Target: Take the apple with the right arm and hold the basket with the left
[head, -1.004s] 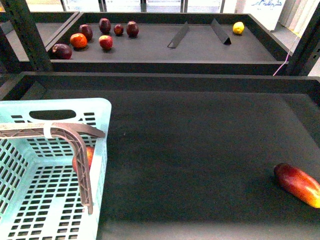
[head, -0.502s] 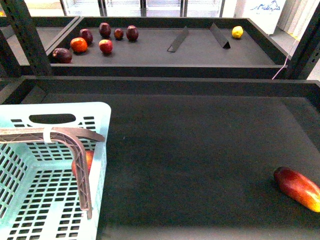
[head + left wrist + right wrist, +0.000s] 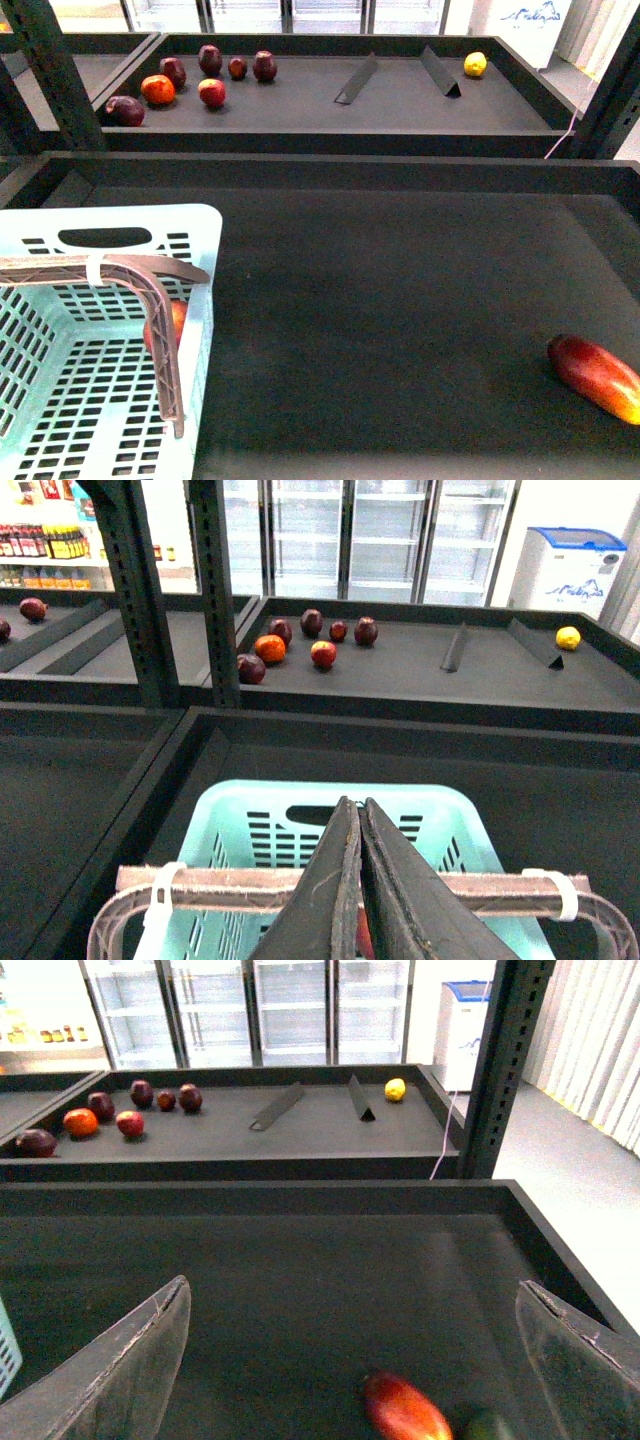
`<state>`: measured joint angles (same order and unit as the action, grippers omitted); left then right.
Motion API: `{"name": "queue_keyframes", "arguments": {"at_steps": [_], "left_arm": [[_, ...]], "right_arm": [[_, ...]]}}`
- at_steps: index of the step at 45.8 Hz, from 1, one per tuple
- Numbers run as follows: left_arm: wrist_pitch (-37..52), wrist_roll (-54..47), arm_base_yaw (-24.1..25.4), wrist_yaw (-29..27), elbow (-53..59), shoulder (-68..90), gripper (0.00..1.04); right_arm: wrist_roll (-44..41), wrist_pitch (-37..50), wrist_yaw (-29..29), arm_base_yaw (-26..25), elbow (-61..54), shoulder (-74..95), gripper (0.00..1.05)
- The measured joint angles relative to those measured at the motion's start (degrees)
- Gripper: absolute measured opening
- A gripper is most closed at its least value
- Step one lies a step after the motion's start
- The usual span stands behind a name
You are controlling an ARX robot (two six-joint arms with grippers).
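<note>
The light teal basket (image 3: pixel 205 300) stands at the near left, its grey-brown lattice handle (image 3: pixel 160 330) raised. A red apple (image 3: pixel 179 318) lies inside it, mostly hidden behind the handle. In the left wrist view my left gripper (image 3: pixel 355 802) is shut, with its closed fingers crossing over the handle bar (image 3: pixel 240 880) above the basket (image 3: pixel 250 795). I cannot tell whether they touch. My right gripper (image 3: pixel 352 1285) is open and empty above the dark shelf surface, with a corner of the basket (image 3: pixel 5 1360) off to one side. Neither gripper shows in the front view.
An elongated red-yellow fruit (image 3: pixel 597 376) lies at the near right and also shows in the right wrist view (image 3: pixel 405 1410), beside a green thing (image 3: pixel 490 1428). Several dark red fruits (image 3: pixel 210 55), a yellow one (image 3: pixel 476 63) and two dividers (image 3: pixel 357 78) sit on the far shelf. Raised shelf walls (image 3: pixel 320 168) and uprights (image 3: pixel 40 60) border the area.
A second ago the whole front picture sat slightly higher; it has slid down a little. Since half a second ago nothing has visibly moved.
</note>
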<state>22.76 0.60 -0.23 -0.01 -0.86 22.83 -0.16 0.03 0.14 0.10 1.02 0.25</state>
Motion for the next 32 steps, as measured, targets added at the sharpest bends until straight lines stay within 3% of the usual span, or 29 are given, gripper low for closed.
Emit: {"name": "queue_keyframes", "arguments": {"at_steps": [28, 32], "left_arm": [[-12.96, 0.0, 0.0, 0.0, 0.0, -13.05, 0.03], [-20.98, 0.0, 0.0, 0.02, 0.0, -19.1, 0.03]], "right_arm": [[0.0, 0.0, 0.0, 0.0, 0.0, 0.0, 0.96], [0.0, -0.02, 0.0, 0.0, 0.0, 0.0, 0.96]]}}
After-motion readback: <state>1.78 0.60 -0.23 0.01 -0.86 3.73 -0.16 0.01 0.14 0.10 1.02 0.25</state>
